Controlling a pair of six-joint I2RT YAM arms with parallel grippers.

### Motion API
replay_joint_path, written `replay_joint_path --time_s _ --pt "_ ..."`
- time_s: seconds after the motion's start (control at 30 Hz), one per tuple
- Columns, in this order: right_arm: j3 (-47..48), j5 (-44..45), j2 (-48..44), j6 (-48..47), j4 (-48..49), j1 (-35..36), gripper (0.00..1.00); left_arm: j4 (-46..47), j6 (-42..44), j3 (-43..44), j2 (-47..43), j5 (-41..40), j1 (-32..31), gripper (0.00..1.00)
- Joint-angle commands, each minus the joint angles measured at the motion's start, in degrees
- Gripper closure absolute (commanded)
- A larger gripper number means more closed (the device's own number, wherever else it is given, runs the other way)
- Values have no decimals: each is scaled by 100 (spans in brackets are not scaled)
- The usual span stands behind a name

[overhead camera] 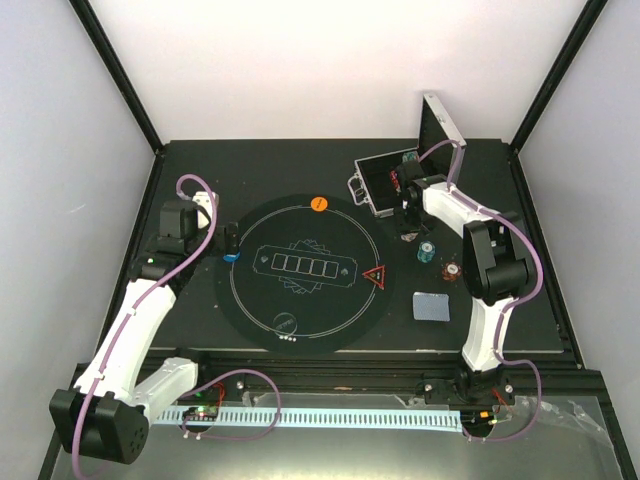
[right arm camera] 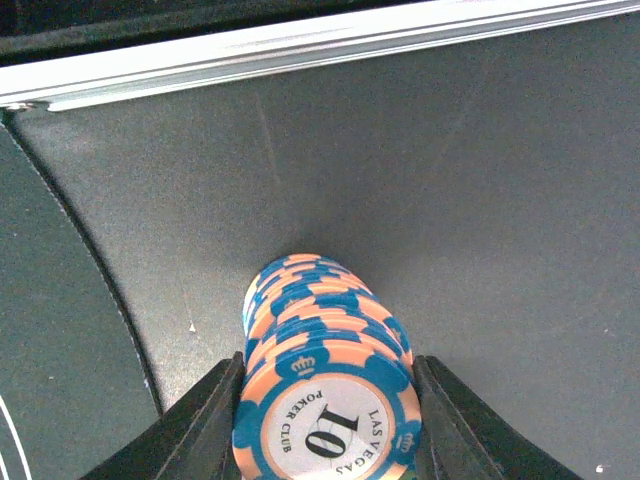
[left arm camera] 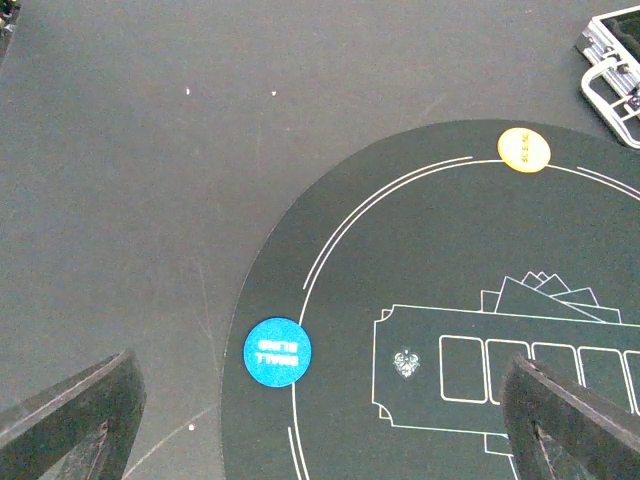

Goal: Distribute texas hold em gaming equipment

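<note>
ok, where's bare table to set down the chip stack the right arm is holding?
Bare: the table strip behind the mat, from the orange disc to the back wall, left of the case. The chip stack would likely fit there. Crowded: right of the mat, where teal chips, red-brown chips and cards bunch.

We read the mat (overhead camera: pixel 300 272) as matt black and cloth-like, with thin printed lines. Around the mat, the table (left arm camera: pixel 150 150) is matt, dark, finely scuffed. Off the mat's edge, the case (right arm camera: pixel 300 45) rim is bright ribbed metal. The chip stack (right arm camera: pixel 325 400) looks like smooth plastic with a satin label.
</note>
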Motion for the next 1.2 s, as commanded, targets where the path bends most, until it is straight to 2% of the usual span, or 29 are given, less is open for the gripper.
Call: replay_joint_path --time_s 0.0,0.33,0.5,0.57,0.8,0.93,1.17 --pt "66 -43 -365 -11 -154 -34 60 125 86 35 44 52 43 1" --pt "295 -229 -495 -161 -406 -2 61 136 102 34 52 76 42 1" --pt "208 -243 -694 -105 -505 419 62 121 26 44 129 55 68 1" --pt "51 -224 -835 9 -510 764 62 98 6 58 165 18 119 1" --pt "-618 -186 -1188 571 -335 2903 62 80 -21 64 192 -1 361 1" --pt "-692 -221 -1127 782 -155 3978 62 81 -26 56 199 29 374 1" --pt "-676 -340 -889 845 113 4957 62 54 -30 51 175 33 375 1"
